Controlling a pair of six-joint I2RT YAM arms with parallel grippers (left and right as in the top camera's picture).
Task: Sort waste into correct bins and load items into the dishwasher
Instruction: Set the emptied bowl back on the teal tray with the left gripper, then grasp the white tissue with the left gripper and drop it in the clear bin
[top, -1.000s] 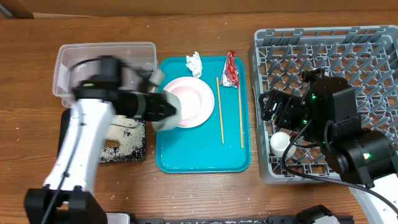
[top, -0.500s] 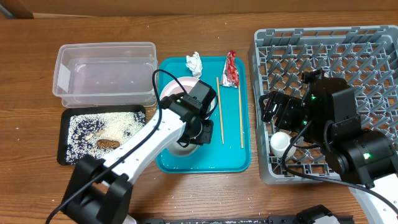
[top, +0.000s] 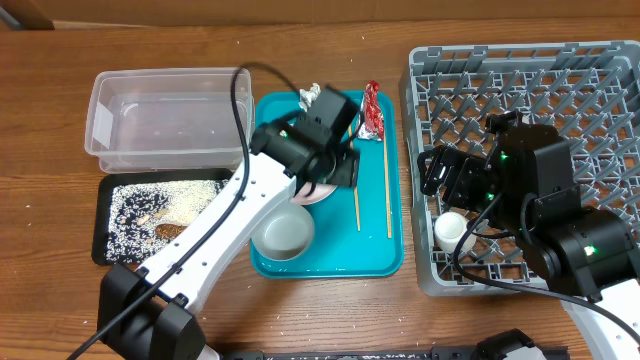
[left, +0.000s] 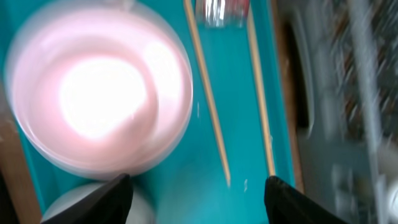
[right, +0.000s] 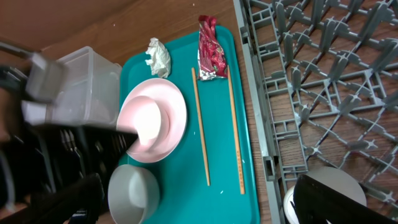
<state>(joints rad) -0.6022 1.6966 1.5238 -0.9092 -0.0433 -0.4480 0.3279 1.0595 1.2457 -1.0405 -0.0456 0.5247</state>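
Observation:
My left gripper (top: 335, 172) hangs open over the teal tray, with nothing between its fingers (left: 199, 200). Under it lies the pink plate (left: 93, 106). The pale bowl (top: 283, 232) stands upright at the tray's front left, free of the gripper. Two chopsticks (top: 388, 190) lie lengthwise on the tray's right half. A crumpled tissue (top: 310, 98) and a red-and-white wrapper (top: 372, 110) lie at its far edge. My right gripper (top: 440, 178) is open and empty above the grey dish rack (top: 560, 90), next to the white cup (top: 450, 230).
A clear tub (top: 170, 115) stands at the back left, with nothing in it. In front of it, a black tray (top: 110, 245) holds grainy food scraps (top: 160, 205). The teal tray (top: 375, 255) sits between these and the rack. The left arm crosses the tray's left side.
The left arm swung from the black tray to the teal tray with the bowl, opened and let it go, then moved toward the plate. The right arm has not moved.

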